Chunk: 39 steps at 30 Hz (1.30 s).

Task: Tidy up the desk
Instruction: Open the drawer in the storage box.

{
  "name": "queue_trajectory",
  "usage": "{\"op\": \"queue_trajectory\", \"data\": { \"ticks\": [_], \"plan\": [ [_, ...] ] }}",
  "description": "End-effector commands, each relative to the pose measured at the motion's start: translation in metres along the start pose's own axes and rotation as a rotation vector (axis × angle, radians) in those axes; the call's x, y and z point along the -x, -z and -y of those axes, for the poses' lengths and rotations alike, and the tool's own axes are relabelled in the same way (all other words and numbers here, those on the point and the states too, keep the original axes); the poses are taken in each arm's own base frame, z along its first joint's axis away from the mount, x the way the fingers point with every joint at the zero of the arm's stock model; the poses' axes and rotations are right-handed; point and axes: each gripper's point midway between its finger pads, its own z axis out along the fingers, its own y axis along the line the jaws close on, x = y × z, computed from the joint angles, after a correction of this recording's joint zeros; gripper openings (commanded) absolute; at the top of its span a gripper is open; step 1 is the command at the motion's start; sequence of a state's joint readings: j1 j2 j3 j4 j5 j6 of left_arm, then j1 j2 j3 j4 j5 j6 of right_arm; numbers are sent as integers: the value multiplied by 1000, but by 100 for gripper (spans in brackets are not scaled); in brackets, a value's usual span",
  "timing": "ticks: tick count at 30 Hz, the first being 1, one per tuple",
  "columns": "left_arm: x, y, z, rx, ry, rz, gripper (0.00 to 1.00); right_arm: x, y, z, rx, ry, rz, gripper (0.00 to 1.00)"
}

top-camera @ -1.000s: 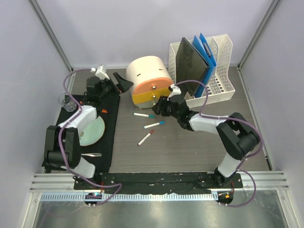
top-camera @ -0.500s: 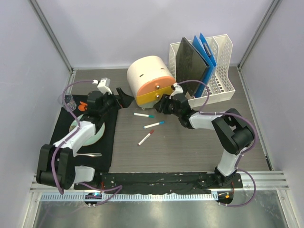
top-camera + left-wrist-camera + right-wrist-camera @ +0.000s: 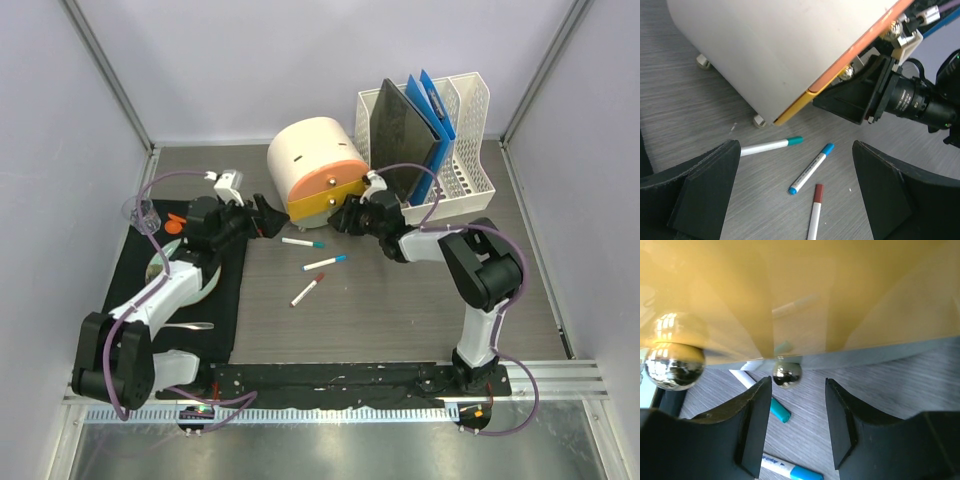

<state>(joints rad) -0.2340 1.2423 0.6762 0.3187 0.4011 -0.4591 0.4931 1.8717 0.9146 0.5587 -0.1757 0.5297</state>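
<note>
Spreading beneath everything, the desk (image 3: 400,310) lay bare in front of the drawer unit (image 3: 315,170), beyond three markers (image 3: 325,262) loose just before the unit's feet. Beside the unit's left flank, the left gripper (image 3: 268,218) hung with fingers wide apart. The right gripper (image 3: 345,215) faced the unit's yellow front, fingers parted around one metal knob (image 3: 786,372) of two, not pinching it.

No legible writing
Small dark print on the blue-capped marker (image 3: 785,469) is too blurred to read; the cream drawer unit (image 3: 312,152) shows only plain surfaces.
</note>
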Motion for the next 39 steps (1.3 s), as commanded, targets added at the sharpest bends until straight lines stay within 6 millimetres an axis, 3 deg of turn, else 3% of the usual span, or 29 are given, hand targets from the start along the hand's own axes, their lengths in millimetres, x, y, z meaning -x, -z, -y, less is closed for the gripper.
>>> {"op": "queue_trajectory", "data": {
  "ticks": [1, 8, 25, 31, 39],
  "plan": [
    [-2, 2, 8, -8, -57, 3, 100, 29, -9, -16, 86, 63, 78, 52],
    [-12, -5, 9, 27, -68, -13, 100, 33, -11, -15, 99, 48, 101, 50],
    [-23, -11, 6, 121, -50, -31, 100, 24, -5, -8, 97, -42, 144, 24],
    [-30, -20, 4, 160, -61, -56, 100, 20, -2, -6, 82, -52, 137, 21],
    [-22, -37, -4, 230, -45, -34, 100, 10, 1, -5, 45, -36, 97, 19]
  ]
}}
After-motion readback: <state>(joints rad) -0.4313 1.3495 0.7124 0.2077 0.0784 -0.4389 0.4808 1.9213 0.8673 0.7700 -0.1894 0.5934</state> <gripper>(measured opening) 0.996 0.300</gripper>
